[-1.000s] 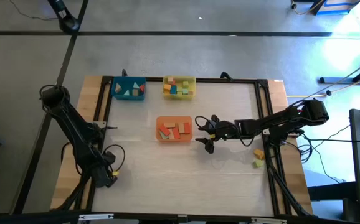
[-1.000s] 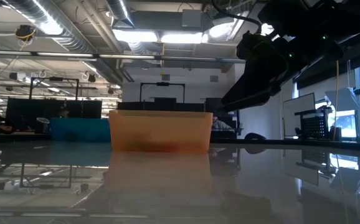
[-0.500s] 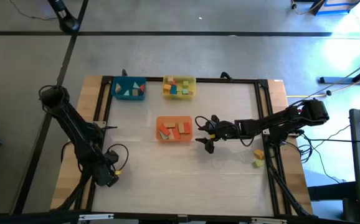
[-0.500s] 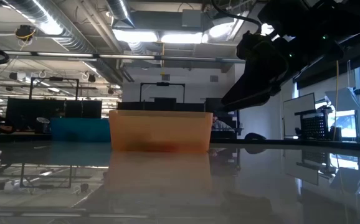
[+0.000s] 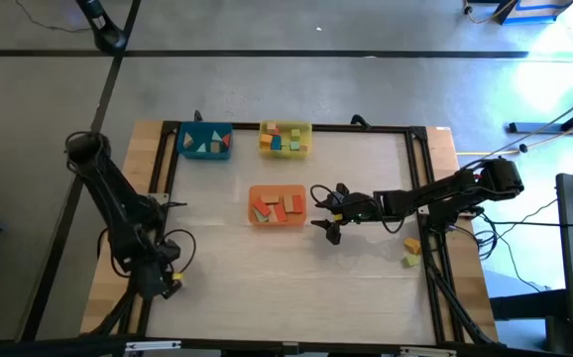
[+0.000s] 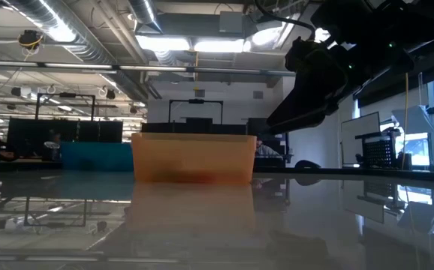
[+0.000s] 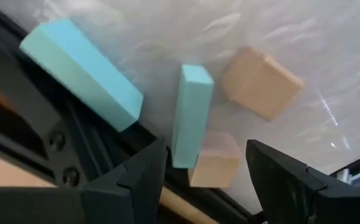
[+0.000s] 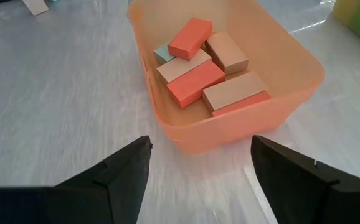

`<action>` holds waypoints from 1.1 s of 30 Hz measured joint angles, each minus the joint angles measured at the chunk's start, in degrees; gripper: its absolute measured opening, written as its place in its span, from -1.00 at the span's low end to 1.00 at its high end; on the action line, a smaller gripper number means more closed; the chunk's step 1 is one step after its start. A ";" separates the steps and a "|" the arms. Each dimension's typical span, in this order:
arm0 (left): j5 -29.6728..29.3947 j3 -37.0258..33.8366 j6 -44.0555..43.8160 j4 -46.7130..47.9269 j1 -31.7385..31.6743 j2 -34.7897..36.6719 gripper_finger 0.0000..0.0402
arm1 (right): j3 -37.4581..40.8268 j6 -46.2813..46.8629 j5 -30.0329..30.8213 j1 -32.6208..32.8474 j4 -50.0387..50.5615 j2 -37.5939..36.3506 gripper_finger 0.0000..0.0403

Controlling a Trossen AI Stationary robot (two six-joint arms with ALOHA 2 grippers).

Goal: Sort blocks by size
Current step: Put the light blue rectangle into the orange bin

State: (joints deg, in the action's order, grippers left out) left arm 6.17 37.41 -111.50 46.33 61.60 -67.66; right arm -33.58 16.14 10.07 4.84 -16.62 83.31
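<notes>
My left gripper (image 5: 160, 284) is open at the table's near left corner, above several loose blocks by the black frame rail. They are a long light blue block (image 7: 80, 71), a narrow light blue block (image 7: 189, 115), a natural wood block (image 7: 261, 84) and a small wood block (image 7: 214, 167). My right gripper (image 5: 328, 213) is open and empty, just right of the orange tray (image 5: 277, 220). It hovers above the table (image 6: 307, 90). The tray holds red, wood and one light blue block (image 8: 195, 68). Two more blocks (image 5: 410, 251) lie at the table's right edge.
A blue tray (image 5: 205, 151) and a yellow tray (image 5: 286, 151), both with blocks, stand at the table's far edge. A black frame (image 5: 420, 178) runs around the work area. Bare table lies between the orange tray and the near edge.
My left arm has shifted a little toward the table's left edge, and its gripper stays low at the near left corner. My right arm and the trays have kept still.
</notes>
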 joint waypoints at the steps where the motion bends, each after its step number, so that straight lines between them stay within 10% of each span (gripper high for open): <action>1: -0.11 -0.06 -0.72 -0.04 0.63 -0.19 0.04 | 0.02 -0.01 0.00 0.00 0.00 0.00 0.37; 14: -1.99 -5.22 -3.42 -5.48 1.29 -1.11 -0.01 | 0.01 0.00 0.00 0.00 -0.06 0.00 0.37; 26: -0.22 -5.33 2.72 -3.34 0.62 -1.11 -0.78 | 0.01 -0.11 1.49 0.00 0.00 0.00 0.37; 33: -0.40 -3.22 4.58 -1.01 0.60 0.93 -0.82 | 0.01 -0.15 2.46 0.00 0.02 0.00 0.37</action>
State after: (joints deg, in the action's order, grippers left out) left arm 5.77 34.18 -106.92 45.32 62.19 -66.73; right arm -33.57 15.99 12.53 4.84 -16.60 83.31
